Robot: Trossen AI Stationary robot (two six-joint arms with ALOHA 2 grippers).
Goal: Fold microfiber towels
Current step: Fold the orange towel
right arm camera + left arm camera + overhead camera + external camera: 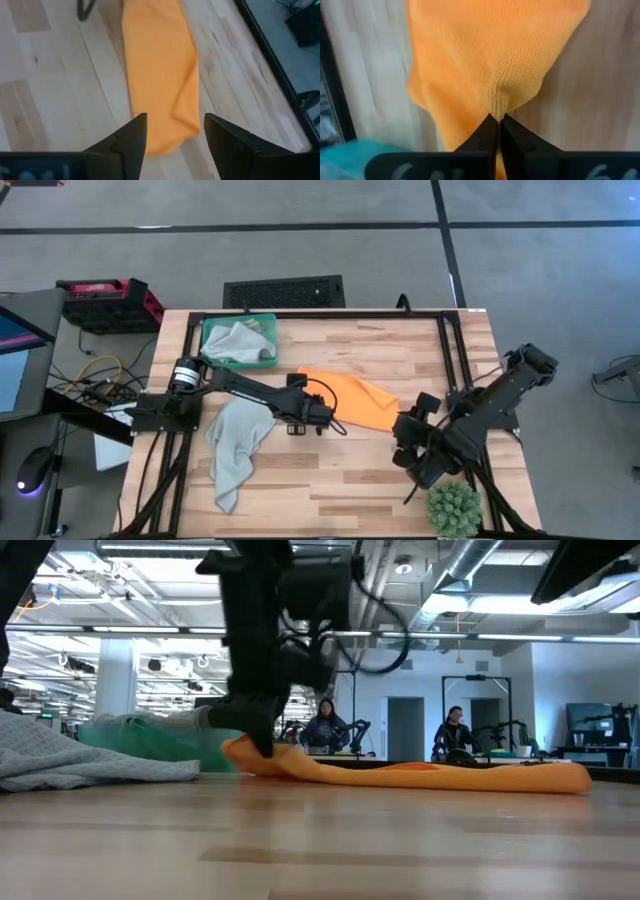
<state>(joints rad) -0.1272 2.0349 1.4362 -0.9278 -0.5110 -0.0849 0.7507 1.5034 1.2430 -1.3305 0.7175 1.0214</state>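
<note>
Orange towel (355, 400) near end under left gripper (330, 417), fold hidden.

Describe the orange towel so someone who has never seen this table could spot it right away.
Start at the wooden table and look to its middle, between the two dark arms. The orange towel lies there mostly flat, one edge pinched in the left pincer. It is the only bright orange cloth; the grey towel beside it is pale.

Grey tiled floor (330, 220) surrounds the wooden bench (400, 490). Ceiling light strips (500, 637) shine over two seated people (325, 726) beyond it.
</note>
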